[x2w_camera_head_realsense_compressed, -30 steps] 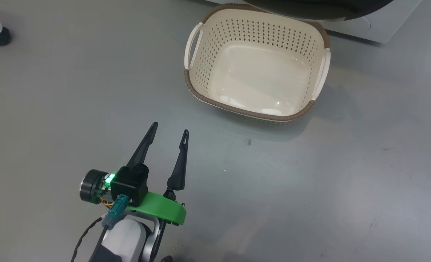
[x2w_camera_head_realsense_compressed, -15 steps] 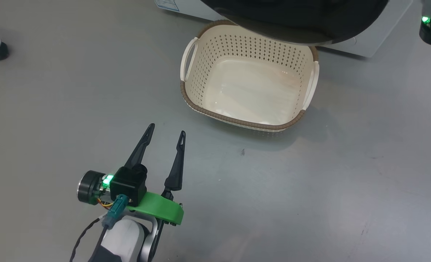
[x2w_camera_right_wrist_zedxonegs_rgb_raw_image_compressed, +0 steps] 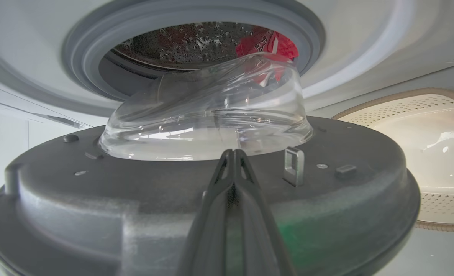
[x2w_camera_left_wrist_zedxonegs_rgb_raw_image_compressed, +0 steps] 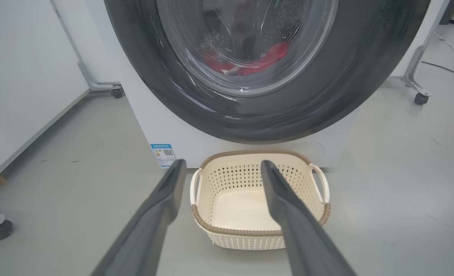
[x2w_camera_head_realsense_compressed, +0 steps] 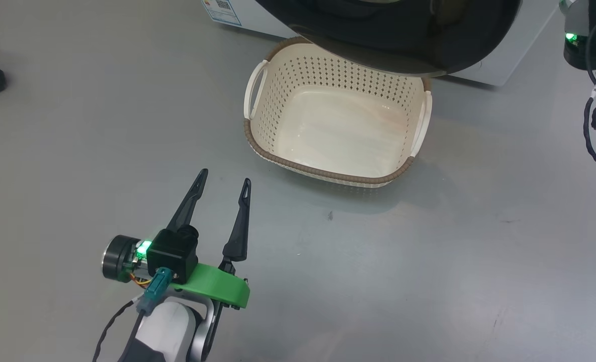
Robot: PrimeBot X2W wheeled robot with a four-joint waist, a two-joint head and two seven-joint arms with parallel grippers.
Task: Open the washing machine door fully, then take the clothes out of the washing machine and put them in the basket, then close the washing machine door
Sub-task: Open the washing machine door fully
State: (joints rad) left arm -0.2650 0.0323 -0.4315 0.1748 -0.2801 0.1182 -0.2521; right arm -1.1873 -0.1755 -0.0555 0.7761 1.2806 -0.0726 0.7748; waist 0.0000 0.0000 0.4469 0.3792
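White machine [x2w_camera_left_wrist_zedxonegs_rgb_raw_image_compressed: 181,138] faces us, its black-rimmed door [x2w_camera_left_wrist_zedxonegs_rgb_raw_image_compressed: 326,103] swung ajar above the basket [x2w_camera_head_realsense_compressed: 323,174] at its foot. Red clothes [x2w_camera_right_wrist_zedxonegs_rgb_raw_image_compressed: 272,44] lie inside the machine. Our left gripper [x2w_camera_head_realsense_compressed: 226,176] hangs spread, holding nothing; our right gripper [x2w_camera_right_wrist_zedxonegs_rgb_raw_image_compressed: 233,153], pinched together, points at the door's inner face.

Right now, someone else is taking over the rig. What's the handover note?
Left gripper: open, empty, over the floor short of the basket.
Right gripper: shut, holding nothing, tips at the inner face of the washing machine door.
Door: part open, overhanging the basket's far rim.
The clothes: red, in the drum of the washing machine. Basket empty, on the floor in front of it.
Done: door started.
Left: open it fully, move clothes to basket, close door.
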